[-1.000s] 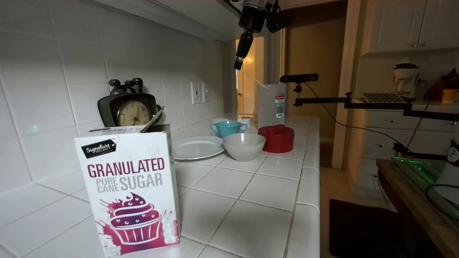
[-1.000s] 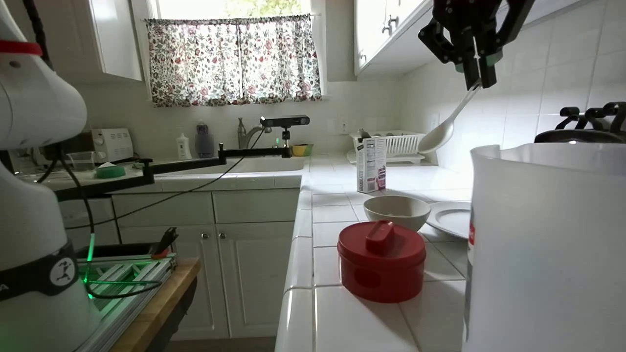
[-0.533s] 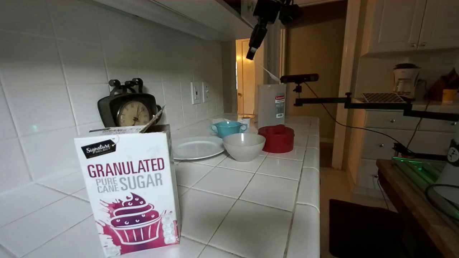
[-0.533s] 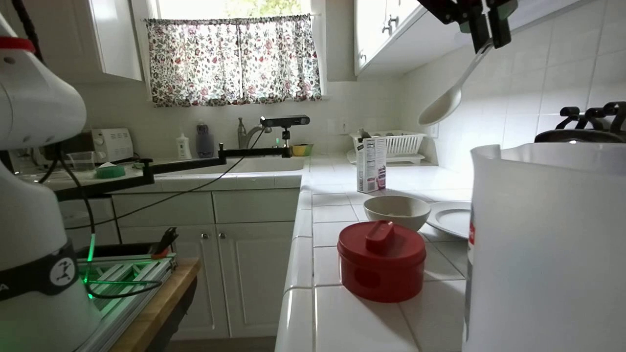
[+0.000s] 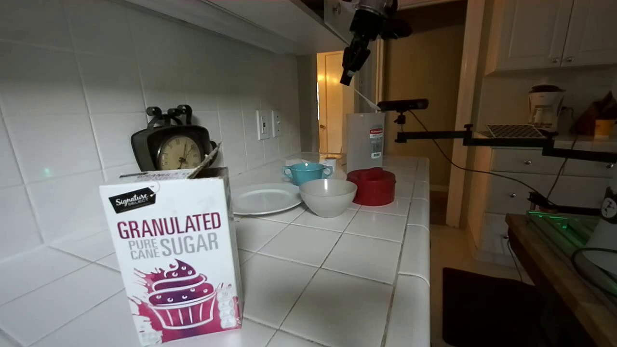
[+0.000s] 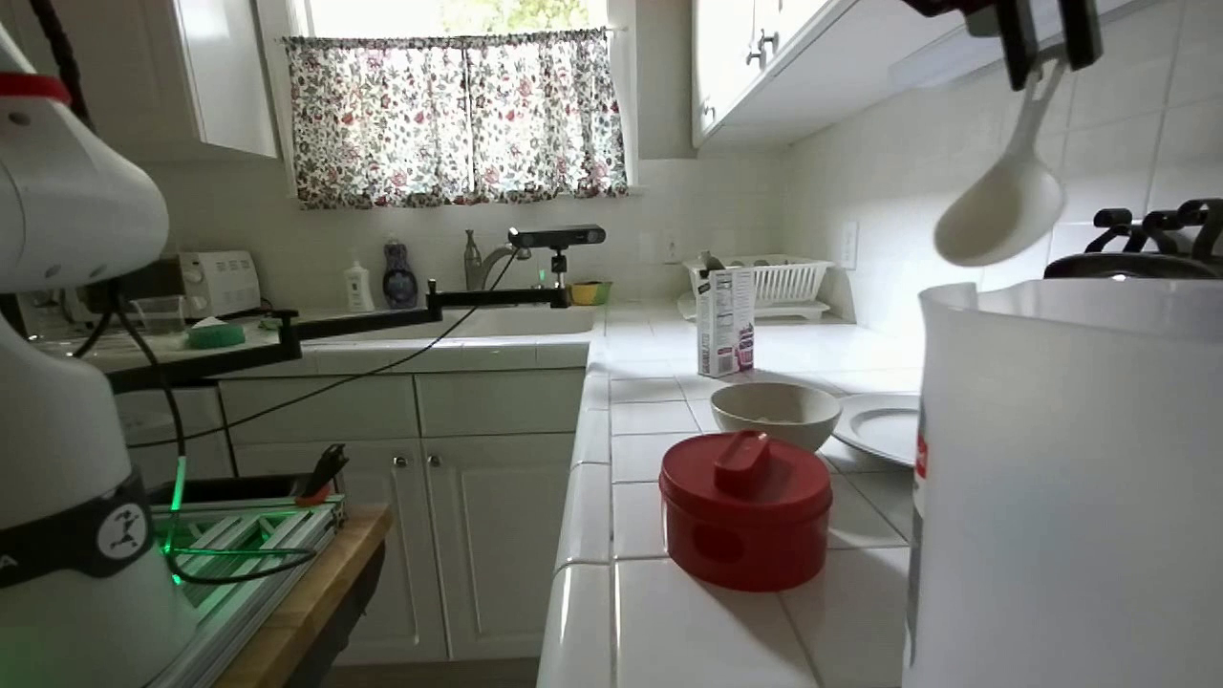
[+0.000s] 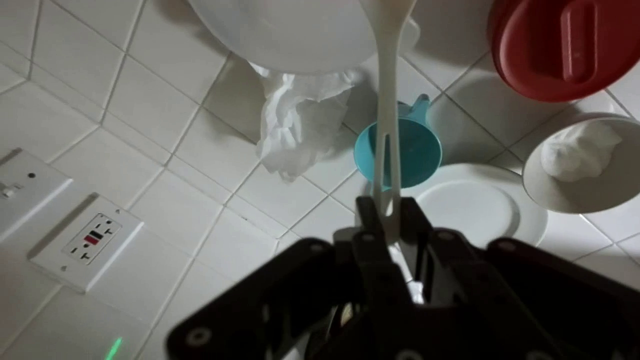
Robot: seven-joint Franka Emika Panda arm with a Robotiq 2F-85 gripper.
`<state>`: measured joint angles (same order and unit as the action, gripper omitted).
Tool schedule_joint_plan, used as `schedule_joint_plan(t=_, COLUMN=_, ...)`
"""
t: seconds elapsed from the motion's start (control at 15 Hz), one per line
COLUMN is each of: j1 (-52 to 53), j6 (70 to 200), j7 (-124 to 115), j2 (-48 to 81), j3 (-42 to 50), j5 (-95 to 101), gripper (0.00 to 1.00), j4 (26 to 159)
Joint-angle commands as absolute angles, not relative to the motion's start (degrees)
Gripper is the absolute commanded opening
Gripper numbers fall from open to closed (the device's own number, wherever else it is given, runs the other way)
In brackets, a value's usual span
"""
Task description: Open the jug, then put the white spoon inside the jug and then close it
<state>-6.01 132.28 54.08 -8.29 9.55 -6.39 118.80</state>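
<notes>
Currently your end effector (image 7: 389, 214) has the spoon (image 6: 1011, 191) clamped by its handle; it slants head-down toward the uncovered jug (image 6: 1070, 487), which stands below, on the head's side, so you'll likely want the spoon steeper before lowering.

In an exterior view, a window (image 6: 449, 17) is hung with flowered curtains (image 6: 382, 124), and daylight is let in above. A sink (image 6: 545, 323) is set into the tiled counter (image 6: 688, 621), with lower cabinets (image 6: 506, 545) built beneath; upper cabinets (image 6: 731, 57) are ranged high along the tiled wall (image 6: 884, 172). In the wrist view, an outlet (image 7: 95, 237) and a switch (image 7: 25, 192) are mounted there. In an exterior view, a door (image 5: 331, 106) is warmly lit, and a dark mat (image 5: 487, 308) is laid on the floor (image 5: 442, 246).
</notes>
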Motion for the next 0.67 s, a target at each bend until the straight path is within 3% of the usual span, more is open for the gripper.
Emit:
schedule_joint_plan(t=0.0, j1=-5.6, j6=132.1, j7=64.2, j2=-5.7, j3=11.9, j5=-9.9, gripper=0.04, j4=116.3)
schedule_joint_plan(t=0.6, j1=-7.8, j6=133.5, j7=83.0, j2=0.4, j3=12.7, j5=-26.6, gripper=0.04, j4=113.8)
